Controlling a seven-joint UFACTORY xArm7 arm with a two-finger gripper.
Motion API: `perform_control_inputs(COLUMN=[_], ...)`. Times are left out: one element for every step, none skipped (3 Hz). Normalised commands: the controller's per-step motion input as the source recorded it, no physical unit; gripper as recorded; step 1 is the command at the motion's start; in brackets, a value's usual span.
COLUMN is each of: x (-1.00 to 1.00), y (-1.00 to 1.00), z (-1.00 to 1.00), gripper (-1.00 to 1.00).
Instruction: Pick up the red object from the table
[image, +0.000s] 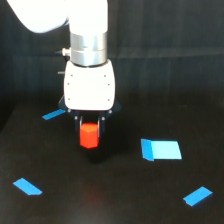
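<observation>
The red object is a small red-orange block held between the two dark fingers of my gripper, under the white wrist housing. The fingers press against both of its sides. It hangs just above the black table, with a dark shadow right beneath it. The lower ends of the fingers blend into the dark table and are hard to make out.
Flat blue pieces lie on the table: a thin strip at the exterior view's left behind the gripper, a larger rectangle to its right, a small one at front left and another at front right.
</observation>
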Motion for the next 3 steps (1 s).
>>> perform_control_inputs(x=[-0.01,0.03,-0.11], y=[0.00,0.06,0.01], z=[0.98,1.00,0.94], gripper=[-1.00,-0.97,-0.96])
